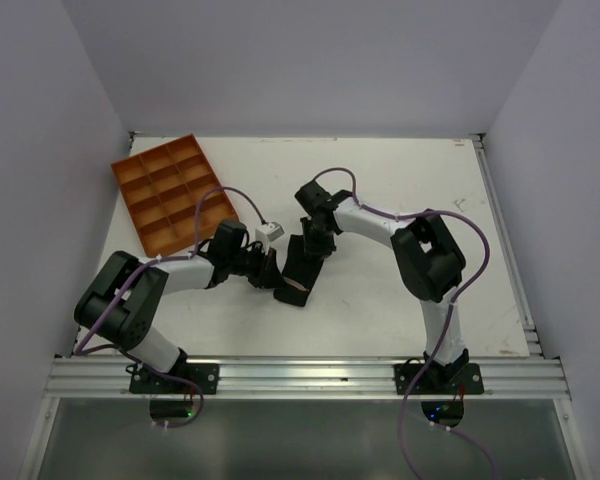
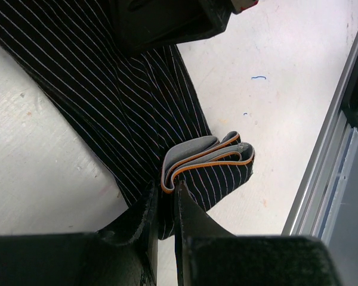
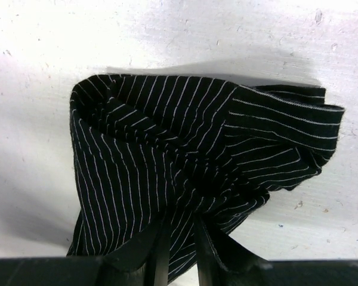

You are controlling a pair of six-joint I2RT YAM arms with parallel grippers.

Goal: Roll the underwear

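Top external, underwear [image 1: 298,272], white table [image 1: 380,315], pale walls [image 1: 300,60]

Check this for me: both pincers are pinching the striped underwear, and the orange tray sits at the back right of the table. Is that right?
Not quite. The top view shows the orange tray at the back left of the table, not the back right. The rest holds: the left pincer and the right pincer are both pinching the striped underwear.

White tabletop [image 1: 380,170] between pale walls [image 1: 40,150], aluminium rail [image 1: 310,378] in front.
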